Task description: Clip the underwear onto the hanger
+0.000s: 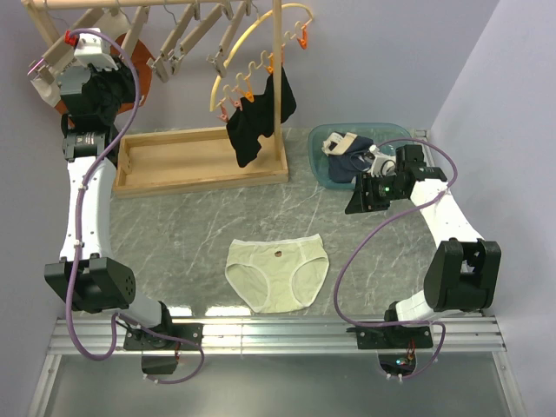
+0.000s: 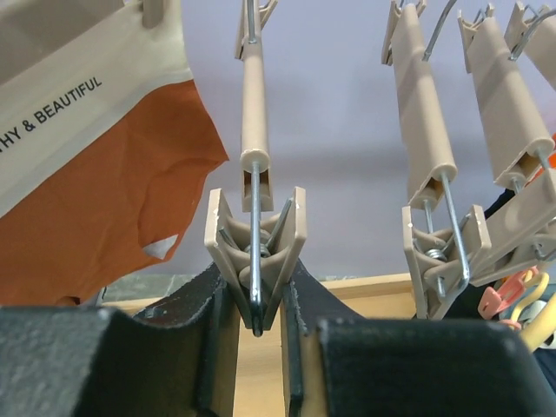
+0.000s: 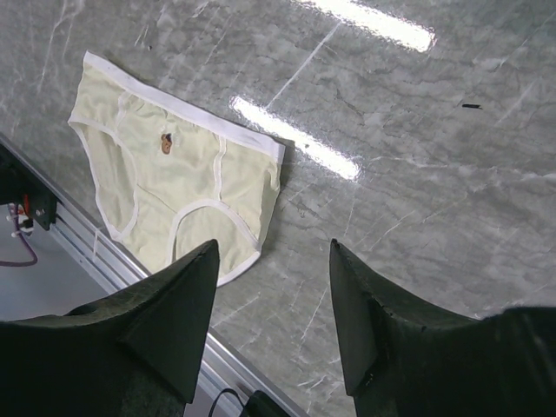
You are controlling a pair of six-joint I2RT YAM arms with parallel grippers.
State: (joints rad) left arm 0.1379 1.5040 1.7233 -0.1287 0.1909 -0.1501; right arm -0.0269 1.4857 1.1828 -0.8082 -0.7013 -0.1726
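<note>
You had the underwear [image 1: 278, 272], light, soft and limp, flat on the surface [image 1: 174, 226] in front of the wooden tray [image 1: 130, 165], best pinched at its waistband, while your right fingers [image 3: 165, 321] hung open right of that tray and your left fingers [image 2: 174, 347] gripped a clip of the hanger [image 2: 254, 130] above it.

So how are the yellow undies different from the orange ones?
The yellow undies lie flat on the table; the orange ones hang up. The yellow pair has thin white trim and a small dark spot; the orange pair has a wide pale band with black letters. Both are briefs.
</note>
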